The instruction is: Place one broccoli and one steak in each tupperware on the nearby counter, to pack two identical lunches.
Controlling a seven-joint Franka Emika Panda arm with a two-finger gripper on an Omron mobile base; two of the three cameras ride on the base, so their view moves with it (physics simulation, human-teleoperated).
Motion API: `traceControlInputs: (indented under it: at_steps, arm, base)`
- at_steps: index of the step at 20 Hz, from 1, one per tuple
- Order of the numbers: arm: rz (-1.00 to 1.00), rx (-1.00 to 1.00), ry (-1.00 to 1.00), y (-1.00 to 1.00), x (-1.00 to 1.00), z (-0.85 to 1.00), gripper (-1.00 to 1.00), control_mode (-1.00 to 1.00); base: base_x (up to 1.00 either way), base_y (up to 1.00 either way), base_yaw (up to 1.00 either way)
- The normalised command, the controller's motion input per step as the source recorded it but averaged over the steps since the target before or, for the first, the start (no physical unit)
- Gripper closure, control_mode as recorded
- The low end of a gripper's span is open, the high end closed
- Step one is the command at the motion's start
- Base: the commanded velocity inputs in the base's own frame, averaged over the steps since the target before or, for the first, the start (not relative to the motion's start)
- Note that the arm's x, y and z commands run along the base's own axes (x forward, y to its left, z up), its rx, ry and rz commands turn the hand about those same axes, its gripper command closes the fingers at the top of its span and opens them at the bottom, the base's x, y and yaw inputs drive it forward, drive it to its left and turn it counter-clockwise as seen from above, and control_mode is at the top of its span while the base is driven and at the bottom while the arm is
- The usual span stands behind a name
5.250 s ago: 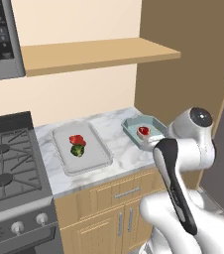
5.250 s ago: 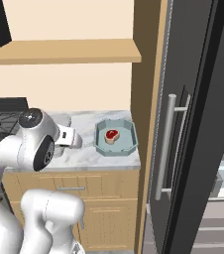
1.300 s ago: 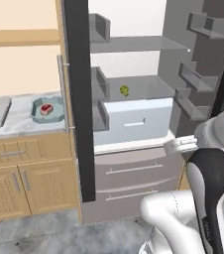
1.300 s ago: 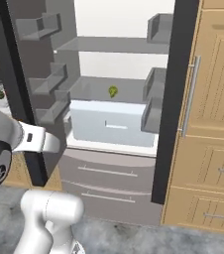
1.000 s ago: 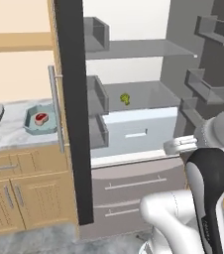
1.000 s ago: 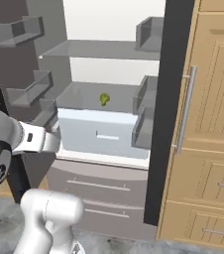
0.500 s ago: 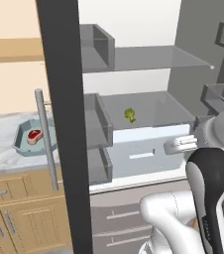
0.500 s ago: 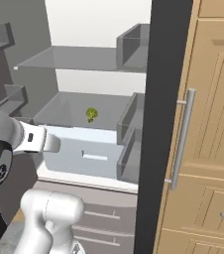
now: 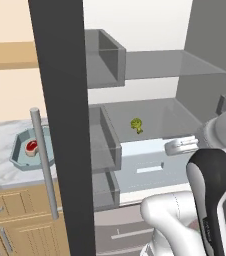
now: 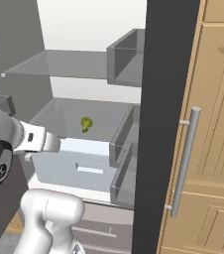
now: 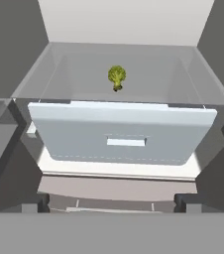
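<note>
Left base view: I am parked in front of the open fridge [image 9: 150,65]. One broccoli [image 9: 136,124] sits on the glass shelf inside it, directly above the pale drawer [image 9: 150,167], toward the front. Left of the fridge, past the dark edge of the door [image 9: 62,125], I see the marbled counter [image 9: 0,167]. On it rests the teal tupperware [image 9: 22,155] with a red steak [image 9: 31,146] inside (the other container is cut off at the frame edge, so I leave it). My arm rises at lower right, in front of the drawer.

Right base view: same fridge from the other side. The broccoli [image 10: 86,123] lies on the shelf above the drawer [image 10: 72,168], roughly centred over it. Wooden cabinets [image 10: 210,149] stand right of the fridge. My arm's white link reaches in from the left, level with the drawer's top.

Hand view: I look straight at the drawer [image 11: 121,134], with its small recessed handle. The broccoli [image 11: 116,77] is above and behind the drawer front, slightly left of its centre, lying on its side. The gripper [image 11: 111,202] has its fingertips [image 11: 34,203] spread wide, at the two lower corners below the drawer, holding nothing.
</note>
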Motion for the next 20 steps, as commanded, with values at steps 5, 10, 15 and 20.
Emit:
traceControlInputs:
  at_steps: [5,10,15,20]
  arm:
    - [0.00,0.00,0.00,-0.12,0.28,-0.01,-1.00,-1.00]
    - [0.00,0.00,0.00,-0.12,0.60,-0.07,-1.00,-1.00]
    - [-0.01,0.00,0.00,0.00,0.70,-0.25,-1.00,-1.00]
    - [0.00,0.00,0.00,0.00,0.64,-0.45,-1.00,-1.00]
  base:
    - [0.05,-0.04,0.00]
    - [0.00,0.00,0.00]
    - [0.00,0.00,0.00]
    - [0.00,0.00,0.00]
